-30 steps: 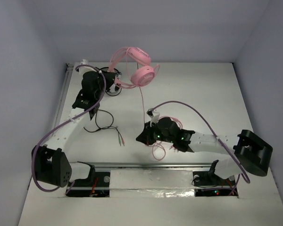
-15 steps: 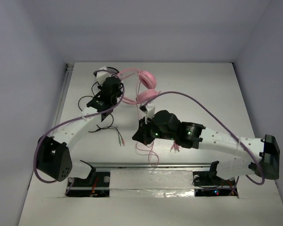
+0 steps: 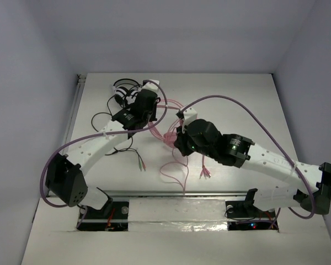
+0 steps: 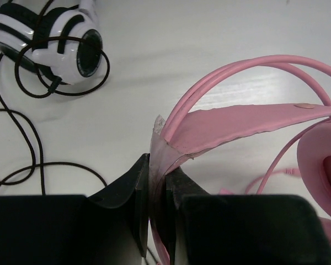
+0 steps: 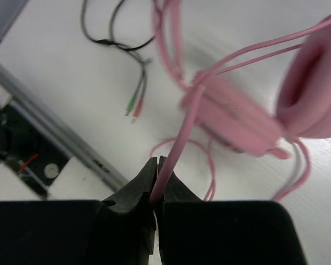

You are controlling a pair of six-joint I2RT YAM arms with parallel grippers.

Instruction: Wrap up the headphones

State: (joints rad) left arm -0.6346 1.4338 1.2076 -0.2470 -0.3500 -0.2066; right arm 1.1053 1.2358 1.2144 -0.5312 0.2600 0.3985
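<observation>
Left wrist: one pink headphones [image 4: 248, 124]; one black-and-white pair [image 4: 60, 47].

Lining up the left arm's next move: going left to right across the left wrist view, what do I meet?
First the black-and-white headphones, then the left gripper shut on the middle of the pink headband, which arches to the right, then the pink earcup at the right edge.
</observation>
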